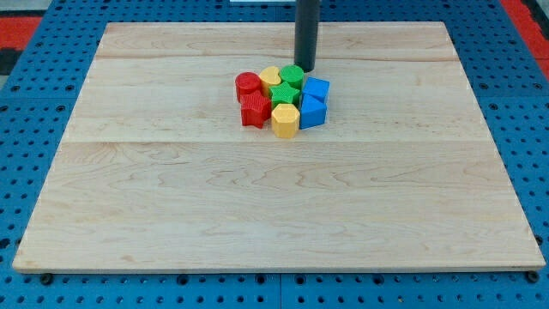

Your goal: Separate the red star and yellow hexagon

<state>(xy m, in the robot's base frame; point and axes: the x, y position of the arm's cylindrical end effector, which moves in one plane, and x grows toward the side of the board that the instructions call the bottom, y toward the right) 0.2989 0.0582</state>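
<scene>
The red star (254,111) sits at the left of a tight cluster of blocks near the board's upper middle. The yellow hexagon (286,121) stands just to its right, at the cluster's bottom, touching it. My tip (305,68) is at the cluster's top right, right behind the green cylinder (292,75), about touching it. The dark rod rises out of the view's top.
The cluster also holds a red cylinder (248,84), a yellow heart (271,77), a green star (284,93) and two blue blocks (315,88) (312,111). The wooden board (171,189) lies on a blue pegboard (34,129).
</scene>
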